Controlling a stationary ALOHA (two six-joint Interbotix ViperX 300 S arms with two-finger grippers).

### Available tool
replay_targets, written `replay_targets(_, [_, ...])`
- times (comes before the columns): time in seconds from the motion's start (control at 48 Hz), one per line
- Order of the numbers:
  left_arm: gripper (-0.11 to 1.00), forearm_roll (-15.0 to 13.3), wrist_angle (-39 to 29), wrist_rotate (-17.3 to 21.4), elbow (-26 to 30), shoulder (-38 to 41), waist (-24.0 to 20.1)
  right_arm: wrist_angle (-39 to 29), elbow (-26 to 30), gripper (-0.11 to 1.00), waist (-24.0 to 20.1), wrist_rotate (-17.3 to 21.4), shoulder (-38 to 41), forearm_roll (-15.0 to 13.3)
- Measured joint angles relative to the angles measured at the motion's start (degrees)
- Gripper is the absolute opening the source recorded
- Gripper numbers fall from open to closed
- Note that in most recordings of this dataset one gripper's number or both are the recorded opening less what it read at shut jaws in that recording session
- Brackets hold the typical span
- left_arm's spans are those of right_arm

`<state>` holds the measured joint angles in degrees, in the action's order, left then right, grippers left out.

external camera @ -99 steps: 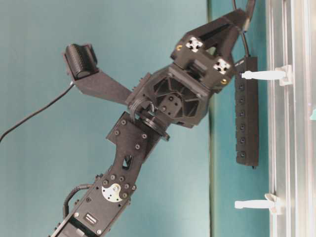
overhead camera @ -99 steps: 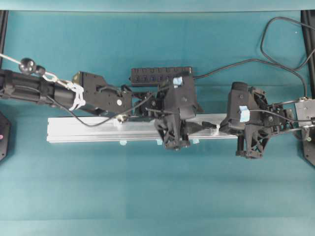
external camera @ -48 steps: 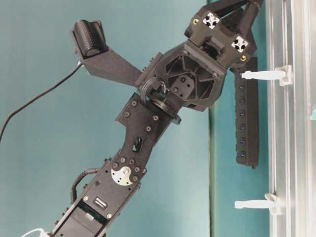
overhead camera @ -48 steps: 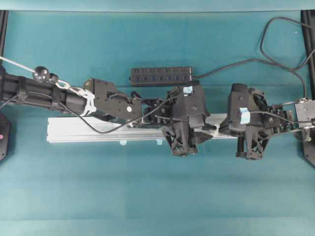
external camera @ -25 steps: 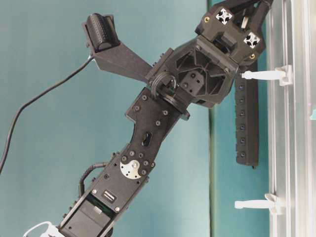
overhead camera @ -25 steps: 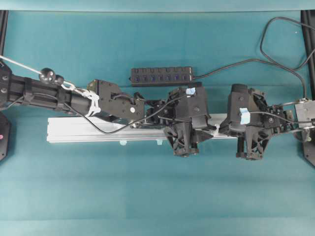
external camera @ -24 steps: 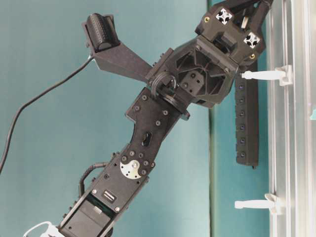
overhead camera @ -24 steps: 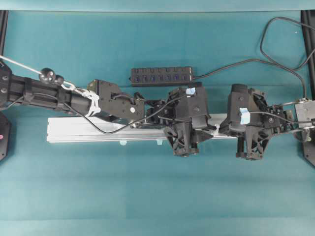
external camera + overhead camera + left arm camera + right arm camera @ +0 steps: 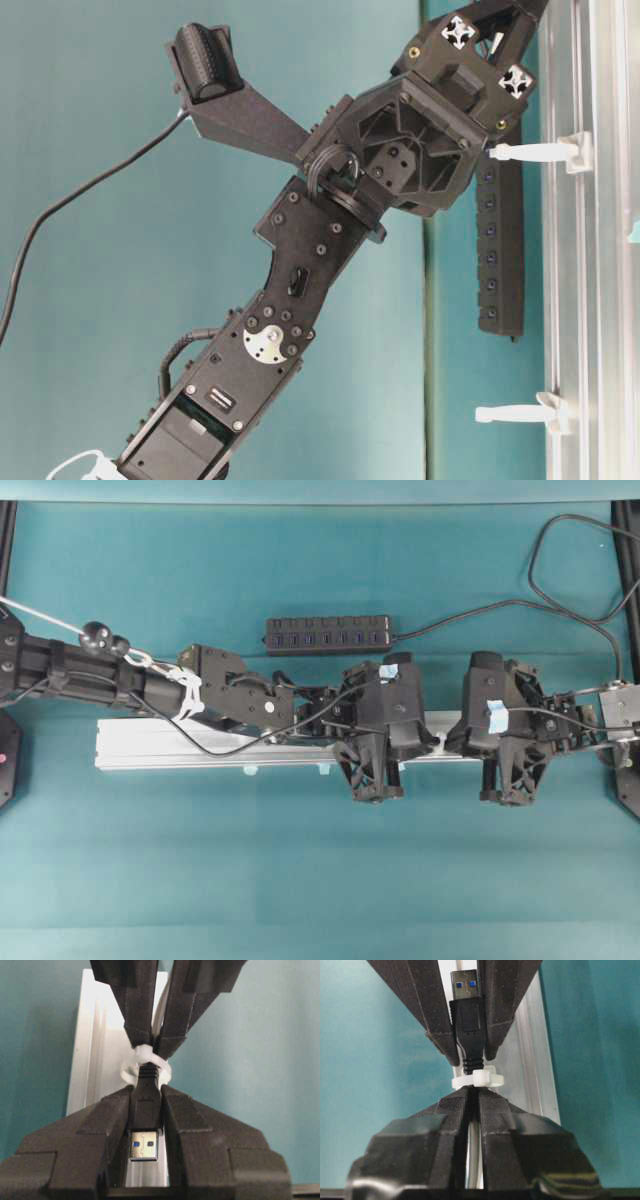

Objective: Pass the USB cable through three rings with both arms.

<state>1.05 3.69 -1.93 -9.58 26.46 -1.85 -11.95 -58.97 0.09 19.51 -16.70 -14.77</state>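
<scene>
Two hands meet nose to nose at one ring [image 9: 145,1062] on the rail [image 9: 95,1055]. Its plug [image 9: 145,1120] lies between the left hand's [image 9: 145,1110] fingers, which pinch its sides, long axis along the hand. Just beyond the ring, the right hand [image 9: 474,1097] is pressed together on the cable [image 9: 473,1132]. Both slant downward.

Overhead, table-level, two facing wrist views

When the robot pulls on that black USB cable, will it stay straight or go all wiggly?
Probably straight: the USB cable is held in a short, straight run between the two hands. The plug end looks stiff, sitting straight between the left hand fingers past the white ring. It seems light.
</scene>
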Motion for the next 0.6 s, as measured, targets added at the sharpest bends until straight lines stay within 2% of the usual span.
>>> replay_targets(0.208, [0.22,0.0,-1.2,0.2,0.0,-0.4,0.0,-2.1,0.2,-0.04,-0.9,0.4,-0.7,1.3])
replay_targets(0.313, [0.22,0.0,-3.3,1.1,-0.4,-1.4,-0.1,-3.9,0.0,0.05,-1.4,0.6,-1.7,2.1])
replay_targets(0.417, [0.22,0.0,-5.4,3.3,-0.8,-2.4,-0.4,-5.8,0.0,0.24,-1.6,0.6,-2.5,2.3])
replay_targets(0.563, [0.22,0.0,-6.9,5.4,-1.0,-3.6,-0.4,-8.3,0.2,0.66,-1.6,0.6,-5.4,2.3])
replay_targets(0.605, [0.22,0.0,-6.9,5.7,-1.0,-3.9,-0.4,-8.2,0.4,0.75,-1.5,0.6,-6.4,2.1])
